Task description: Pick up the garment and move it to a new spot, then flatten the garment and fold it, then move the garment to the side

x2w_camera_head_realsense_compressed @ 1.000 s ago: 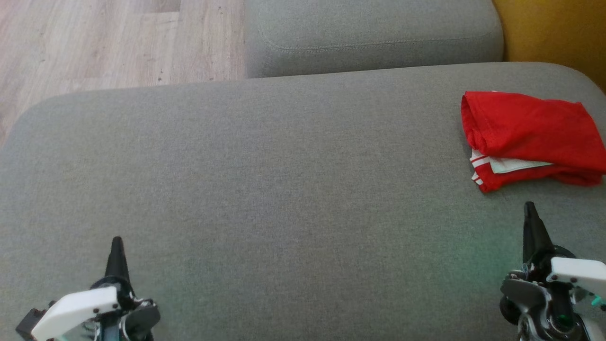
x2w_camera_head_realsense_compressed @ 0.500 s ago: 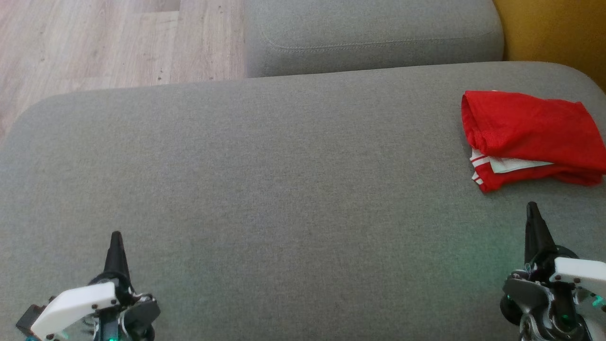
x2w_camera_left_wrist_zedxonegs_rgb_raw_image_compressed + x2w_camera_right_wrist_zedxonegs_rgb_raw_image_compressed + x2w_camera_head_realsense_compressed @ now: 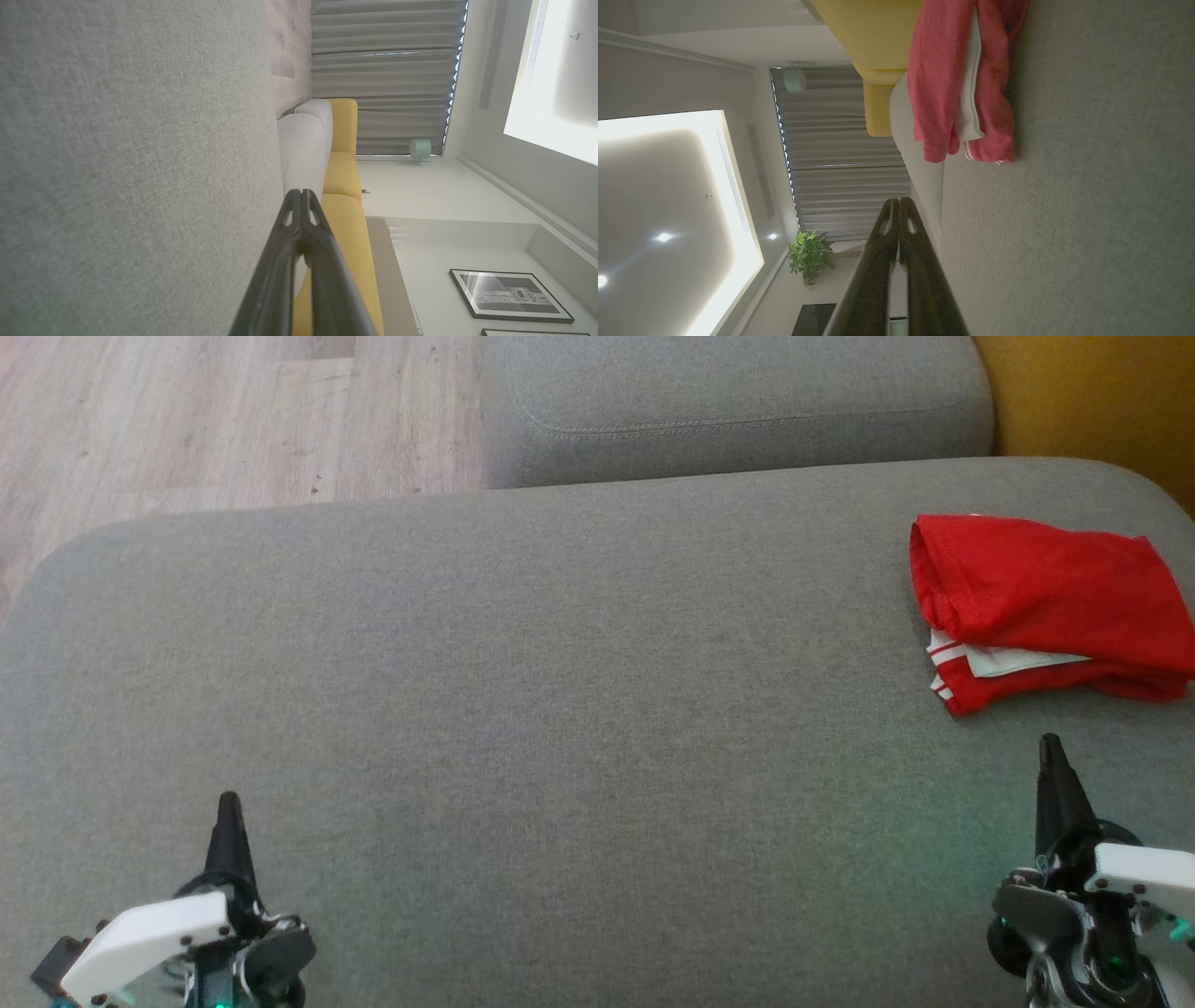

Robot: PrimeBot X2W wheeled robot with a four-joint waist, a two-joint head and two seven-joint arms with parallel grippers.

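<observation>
Red garment [image 3: 1041, 607] lies folded at two o'clock on the grey cushion [image 3: 560, 709]; left tool [image 3: 229, 800] and right tool [image 3: 1049, 741] both clenched, empty, clear of it; task judged near complete; any retreat should avoid the fold.

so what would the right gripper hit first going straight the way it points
Probably the folded red garment: in the head view the right gripper points at its near edge. Height is unclear; the wrist view hints it might skim over the top.
</observation>
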